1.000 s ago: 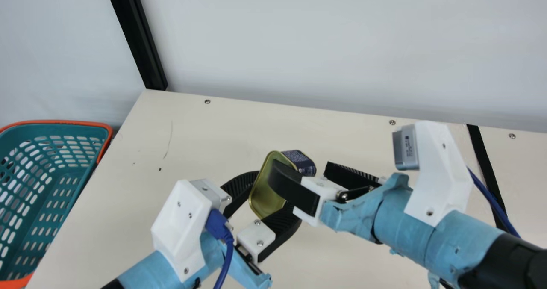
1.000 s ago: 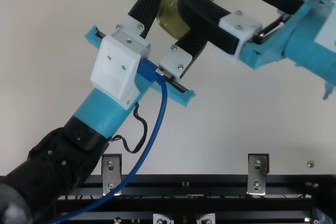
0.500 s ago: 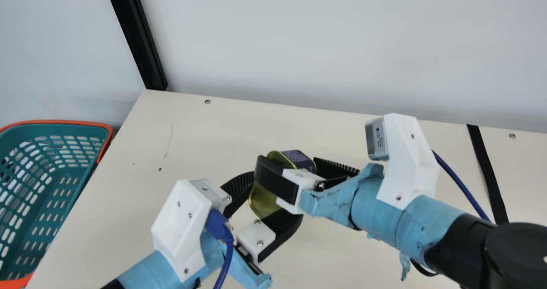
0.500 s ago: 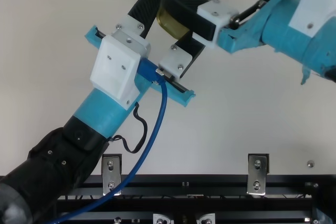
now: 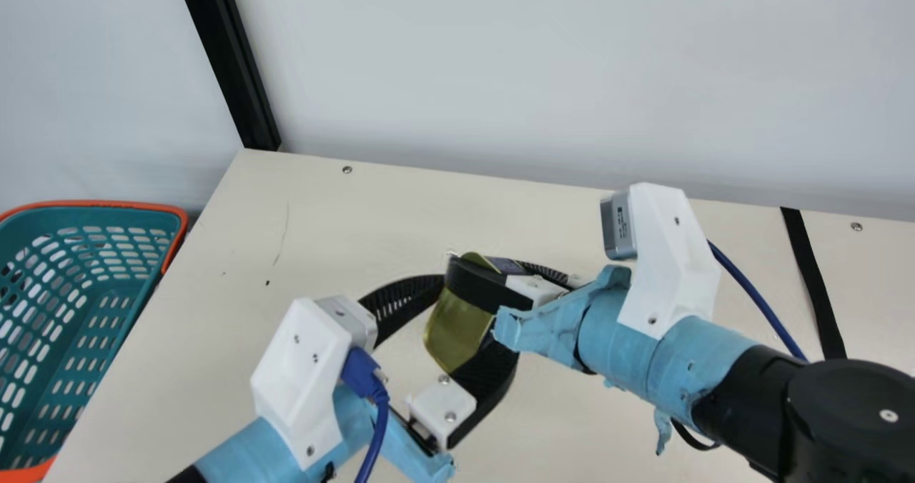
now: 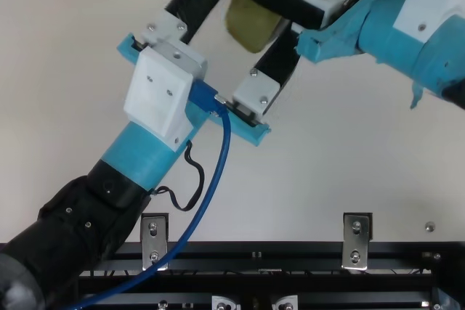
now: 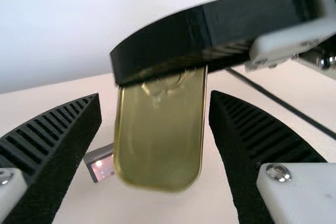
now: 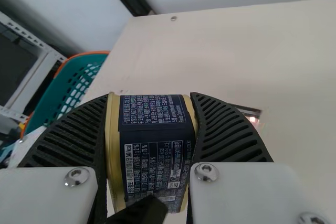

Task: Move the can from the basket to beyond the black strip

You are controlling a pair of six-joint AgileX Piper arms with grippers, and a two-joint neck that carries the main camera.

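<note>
My right wrist view gives me the dark blue printed label of the gold-rimmed metal can (image 8: 155, 145); my left wrist view, its bare gold end. My right gripper (image 5: 485, 264) pinches the can between its black ribbed fingers. My left gripper (image 5: 470, 313) is spread around it, with gaps on both sides. In the main view, the can is well left of the black strip (image 5: 813, 283) crossing the cream table (image 5: 343, 226). The teal, orange-rimmed plastic basket (image 5: 107, 203) sits off the table's left edge; a black post (image 5: 229, 61) rises at the far-left corner before the pale wall (image 5: 500, 76).
</note>
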